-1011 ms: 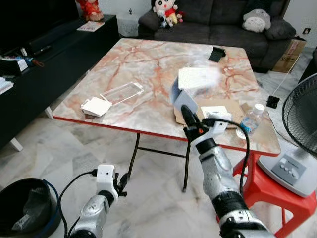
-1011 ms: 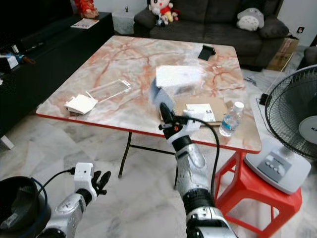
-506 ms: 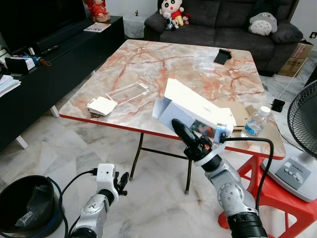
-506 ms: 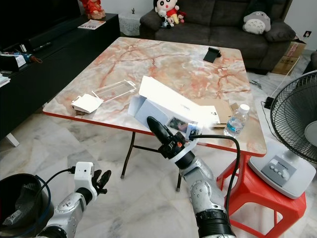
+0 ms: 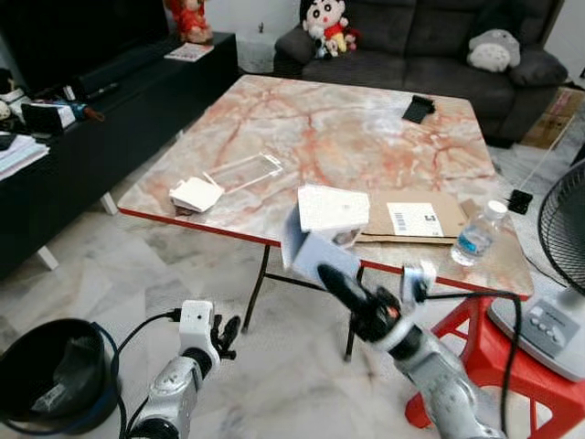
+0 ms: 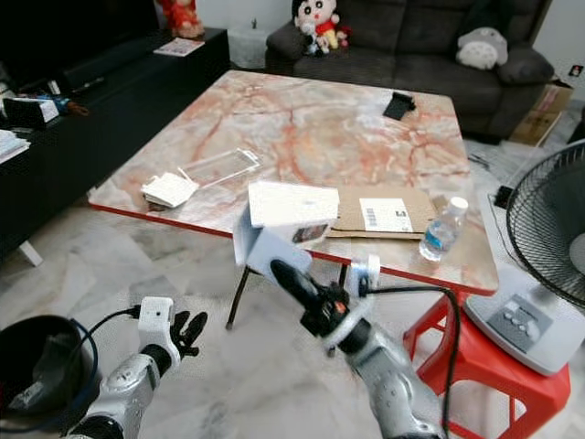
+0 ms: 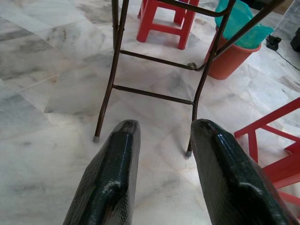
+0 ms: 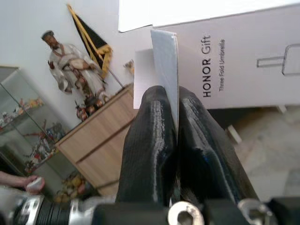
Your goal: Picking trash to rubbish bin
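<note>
between the right fingers (image 8: 154,140) a white box (image 5: 331,208) flap sits pinched; left fingers (image 7: 117,178) released.

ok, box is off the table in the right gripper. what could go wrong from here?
1. The right gripper pinches only a thin flap of the white box, so the box could swing or slip.
2. The rubbish bin sits far over on the robot's left, so the carry there is long.

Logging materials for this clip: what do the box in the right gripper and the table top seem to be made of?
Box: thin white cardboard, matte, judging by the thin flap edge pinched in the right gripper and its printed lettering. Table: marble-look top, glossy, with red-orange veining and reflections; real stone or laminate cannot be told. Its red rim hints at laminate.
</note>
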